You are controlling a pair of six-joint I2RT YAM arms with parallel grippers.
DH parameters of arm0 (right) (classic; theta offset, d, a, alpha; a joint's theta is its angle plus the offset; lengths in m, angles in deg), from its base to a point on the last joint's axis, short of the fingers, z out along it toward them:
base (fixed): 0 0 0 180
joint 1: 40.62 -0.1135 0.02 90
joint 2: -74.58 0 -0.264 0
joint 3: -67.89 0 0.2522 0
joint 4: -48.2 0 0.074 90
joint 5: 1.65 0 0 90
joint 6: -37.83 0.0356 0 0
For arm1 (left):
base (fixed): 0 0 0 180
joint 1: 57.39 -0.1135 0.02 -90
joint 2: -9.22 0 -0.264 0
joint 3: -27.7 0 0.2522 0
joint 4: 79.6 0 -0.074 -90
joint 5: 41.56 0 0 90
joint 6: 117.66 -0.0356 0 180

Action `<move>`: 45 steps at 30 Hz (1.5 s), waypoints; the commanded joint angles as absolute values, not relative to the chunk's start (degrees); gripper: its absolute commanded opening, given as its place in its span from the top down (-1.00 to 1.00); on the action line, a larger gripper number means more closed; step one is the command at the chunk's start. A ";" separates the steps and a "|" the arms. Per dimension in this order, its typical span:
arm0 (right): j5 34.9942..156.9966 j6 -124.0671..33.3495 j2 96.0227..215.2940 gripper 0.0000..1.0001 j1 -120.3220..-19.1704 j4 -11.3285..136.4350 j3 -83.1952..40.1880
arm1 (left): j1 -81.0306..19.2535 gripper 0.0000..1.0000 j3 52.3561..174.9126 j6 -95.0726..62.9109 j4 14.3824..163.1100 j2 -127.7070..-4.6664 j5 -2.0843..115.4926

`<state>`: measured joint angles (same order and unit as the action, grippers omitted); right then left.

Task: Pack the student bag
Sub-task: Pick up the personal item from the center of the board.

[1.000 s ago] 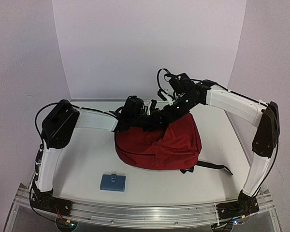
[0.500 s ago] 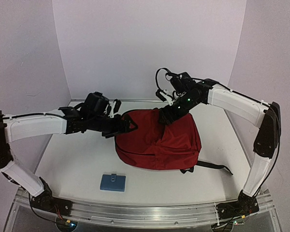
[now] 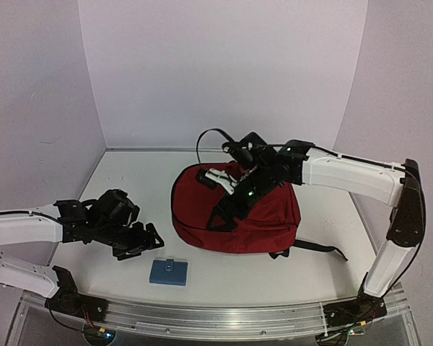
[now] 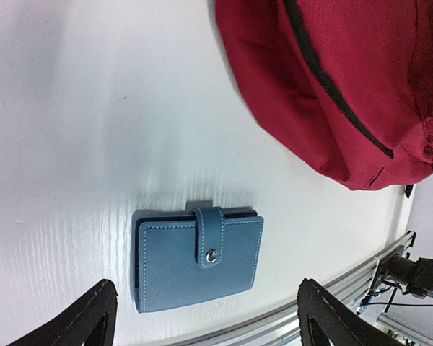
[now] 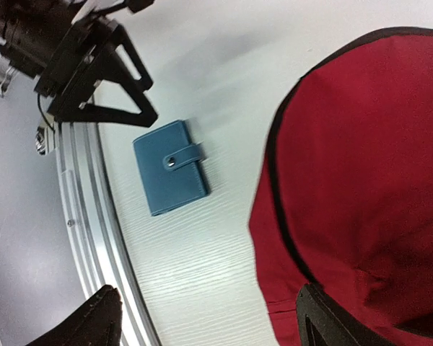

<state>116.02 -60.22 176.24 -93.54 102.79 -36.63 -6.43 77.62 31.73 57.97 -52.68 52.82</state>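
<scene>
Centre-right on the white bench (image 3: 130,187), the dark red student bag (image 3: 263,216) lies flat. A closed blue snap wallet (image 3: 168,272) lies near the front edge, left of the bag. The left tool (image 3: 148,244) hovers just above the wallet, released and empty. The right tool (image 3: 220,216) hangs over the bag, likewise released.

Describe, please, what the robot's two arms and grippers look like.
The left arm and right arm have white shells and black joints. The left gripper and right gripper are black with triangular, open-frame fingers. A black cable loops off the right wrist, where a green light glows.
</scene>
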 commanded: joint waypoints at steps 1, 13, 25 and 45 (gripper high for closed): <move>119.86 -60.61 179.58 -0.64 -95.82 99.35 -33.81 | -5.12 -0.70 75.98 37.50 54.52 -53.66 50.59; 124.27 -56.50 187.81 -0.48 -100.71 90.79 -28.89 | -5.01 -0.15 70.92 39.52 66.78 -61.50 54.48; 123.63 -54.03 198.48 -0.19 -106.17 86.23 -30.39 | -3.39 0.17 67.96 40.73 77.11 -67.01 56.25; 121.35 -52.62 197.77 -0.15 -105.51 85.70 -32.21 | -0.61 0.99 66.41 40.37 72.65 -48.62 51.52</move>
